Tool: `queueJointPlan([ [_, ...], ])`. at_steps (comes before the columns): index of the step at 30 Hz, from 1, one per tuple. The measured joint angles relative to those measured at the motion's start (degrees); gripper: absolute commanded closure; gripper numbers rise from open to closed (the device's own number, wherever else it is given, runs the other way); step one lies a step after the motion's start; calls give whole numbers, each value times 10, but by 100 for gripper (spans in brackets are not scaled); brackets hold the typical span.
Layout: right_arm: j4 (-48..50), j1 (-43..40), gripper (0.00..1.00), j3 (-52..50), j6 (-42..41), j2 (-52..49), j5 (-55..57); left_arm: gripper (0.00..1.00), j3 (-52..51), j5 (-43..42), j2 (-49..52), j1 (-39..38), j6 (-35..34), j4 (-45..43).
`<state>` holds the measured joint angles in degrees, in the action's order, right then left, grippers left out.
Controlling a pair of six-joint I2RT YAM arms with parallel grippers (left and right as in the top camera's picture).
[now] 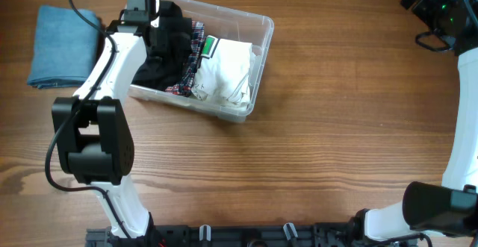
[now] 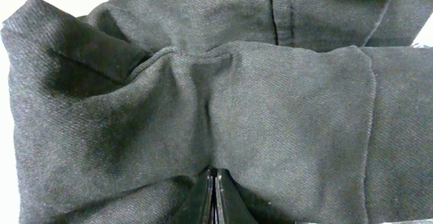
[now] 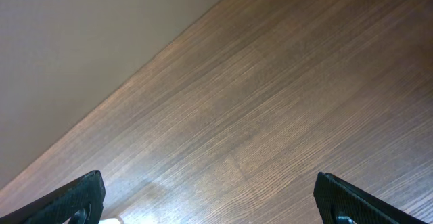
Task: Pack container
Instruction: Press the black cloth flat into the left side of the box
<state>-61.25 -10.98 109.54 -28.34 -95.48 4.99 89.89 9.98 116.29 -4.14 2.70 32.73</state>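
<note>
The clear container (image 1: pixel 263 32) stands at the back left of the table. It holds a black garment (image 1: pixel 158 59), a plaid garment (image 1: pixel 191 59) and a white garment (image 1: pixel 228 72) with a green label. My left gripper (image 1: pixel 154 17) is over the container's far left end, shut on the black garment. In the left wrist view the dark cloth (image 2: pixel 270 116) fills the frame and bunches into the closed jaws (image 2: pixel 215 183). My right gripper (image 1: pixel 441 4) is at the far right back corner, open and empty; in the right wrist view its fingers (image 3: pixel 210 200) stand wide apart over bare wood.
A folded blue garment (image 1: pixel 63 45) lies on the table left of the container. The left arm (image 1: pixel 112 60) reaches across the container's left side. Black cables run by the right arm (image 1: pixel 429 38).
</note>
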Motion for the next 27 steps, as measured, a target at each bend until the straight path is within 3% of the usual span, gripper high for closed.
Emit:
queueJointPlan([
  [8, 0, 0, 0, 0, 0, 0, 0, 94, 8, -15, -5, -2, 0, 31],
  [14, 0, 0, 0, 0, 0, 0, 0, 87, -9, -63, -149, -56, -5, 86],
  [19, 0, 0, 0, 0, 0, 0, 0, 88, -9, -134, -176, -85, -23, 165],
  [27, 0, 0, 0, 0, 0, 0, 0, 88, -11, -174, -115, -191, -26, 70],
])
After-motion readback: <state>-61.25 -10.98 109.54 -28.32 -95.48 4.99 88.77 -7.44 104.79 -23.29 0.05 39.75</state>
